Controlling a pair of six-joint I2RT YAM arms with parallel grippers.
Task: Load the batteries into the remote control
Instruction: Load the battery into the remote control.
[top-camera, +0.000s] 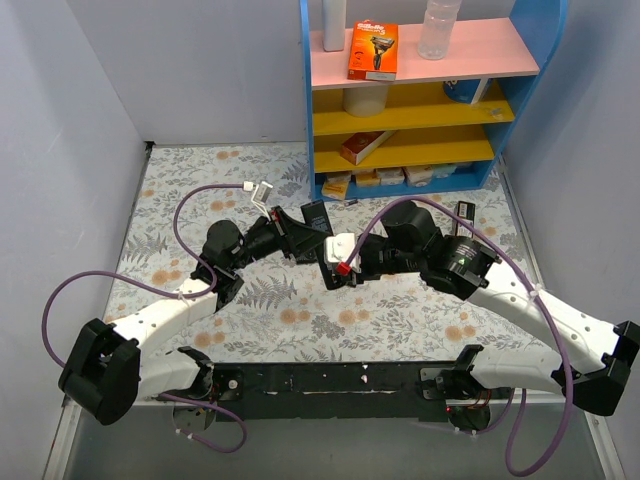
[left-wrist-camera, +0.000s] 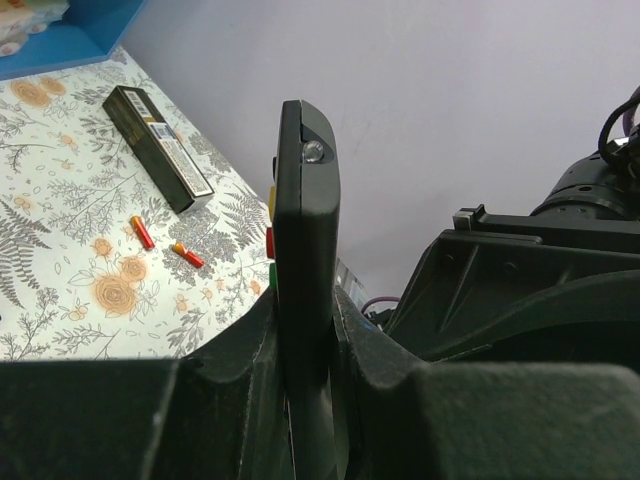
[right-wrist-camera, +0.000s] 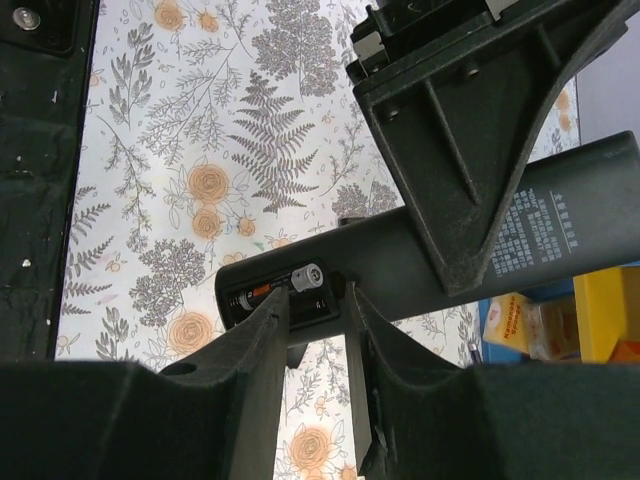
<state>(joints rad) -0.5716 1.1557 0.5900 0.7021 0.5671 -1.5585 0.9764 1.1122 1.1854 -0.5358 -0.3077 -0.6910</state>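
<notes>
My left gripper is shut on the black remote control and holds it edge-on above the table, its coloured buttons on the left side. In the top view the remote spans between my left gripper and my right gripper. In the right wrist view the remote's battery bay faces me, and a dark and golden battery lies in it with its silver end raised. My right gripper is open, its fingertips at the bay. Two red batteries lie on the floral cloth.
A black flat rectangular object with a label lies on the cloth beyond the red batteries; it also shows in the top view. A blue shelf unit with boxes and bottles stands at the back. A small black item lies to the right.
</notes>
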